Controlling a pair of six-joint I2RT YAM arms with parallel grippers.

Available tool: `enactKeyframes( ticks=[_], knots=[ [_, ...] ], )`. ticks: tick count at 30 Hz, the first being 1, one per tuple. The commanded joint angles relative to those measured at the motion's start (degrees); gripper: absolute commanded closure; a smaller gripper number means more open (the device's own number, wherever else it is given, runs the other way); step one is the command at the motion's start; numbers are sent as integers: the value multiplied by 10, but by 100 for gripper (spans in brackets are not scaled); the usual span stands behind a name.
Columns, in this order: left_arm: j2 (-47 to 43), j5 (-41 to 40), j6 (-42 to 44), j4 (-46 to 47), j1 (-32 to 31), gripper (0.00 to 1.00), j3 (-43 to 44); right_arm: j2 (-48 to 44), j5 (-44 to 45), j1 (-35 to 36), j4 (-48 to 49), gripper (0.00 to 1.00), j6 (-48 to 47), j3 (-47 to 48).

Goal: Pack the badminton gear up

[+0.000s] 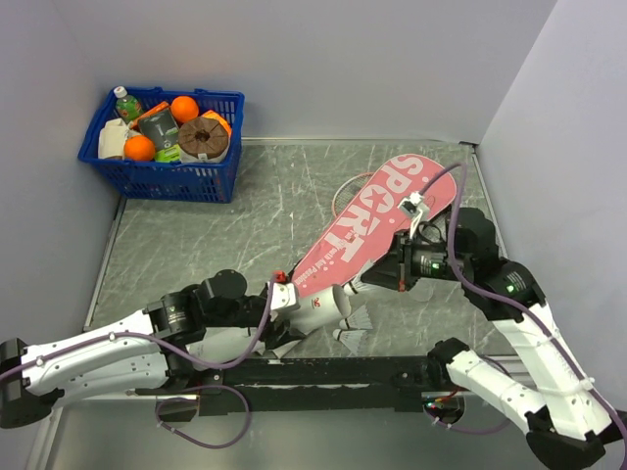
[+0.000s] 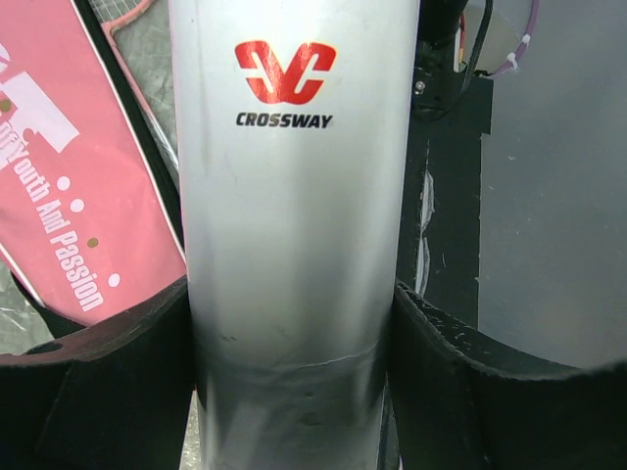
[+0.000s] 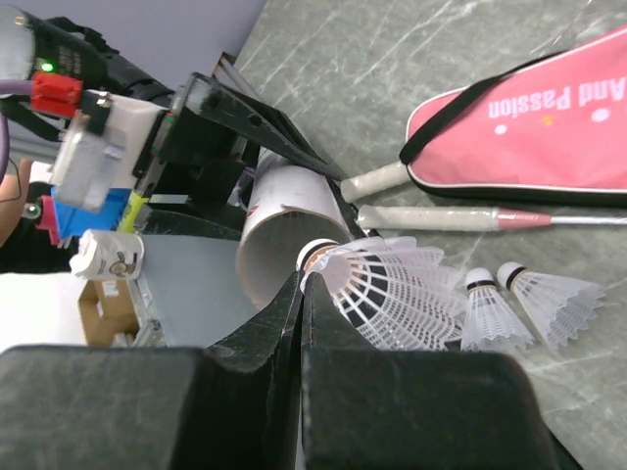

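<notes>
My left gripper (image 1: pixel 294 305) is shut on the white "CROSSWAY" tube (image 2: pixel 294 196), holding it between both pads (image 2: pixel 431 352). The tube's open mouth (image 3: pixel 284 225) faces my right gripper (image 3: pixel 302 284). The right gripper is shut on the skirt of a white shuttlecock (image 3: pixel 402 289), whose cork tip is at the tube's rim. Two more shuttlecocks (image 3: pixel 490 311) (image 3: pixel 551 304) lie on the table. The pink "SPORT" bag (image 1: pixel 377 220) lies diagonally, with one whitish racket handle (image 3: pixel 377 181) (image 3: pixel 431 217) sticking out of its end and another racket alongside it.
A blue basket (image 1: pixel 162 132) of groceries stands at the back left corner. Walls close in the table at the back and right. The black base rail (image 1: pixel 323 370) runs along the near edge under both arms.
</notes>
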Motion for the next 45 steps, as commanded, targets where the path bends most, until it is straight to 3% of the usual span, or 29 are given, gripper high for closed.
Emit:
enactKeyframes(
  ticks=[1, 28, 29, 30, 33, 34, 37, 45],
  knots=[
    [-20, 12, 1, 42, -4, 99, 14, 13, 23, 38, 57, 100, 27, -9],
    [-67, -23, 0, 64, -4, 99, 4, 91, 23, 252, 343, 100, 176, -150],
    [-66, -23, 0, 64, -4, 99, 4, 95, 23, 255, 344, 97, 176, -149],
    [-66, -22, 0, 64, -4, 99, 4, 96, 24, 256, 343, 84, 175, -148],
    [-68, -23, -1, 64, -4, 99, 3, 84, 52, 256, 316, 61, 163, -140],
    [-69, -22, -1, 64, -4, 99, 3, 78, 59, 256, 305, 57, 153, -137],
    [-70, -21, -1, 64, -4, 99, 2, 54, 97, 255, 256, 50, 136, -124],
    [-69, -16, -1, 62, -4, 99, 3, -27, 215, 225, 98, 43, 105, -83]
  ],
)
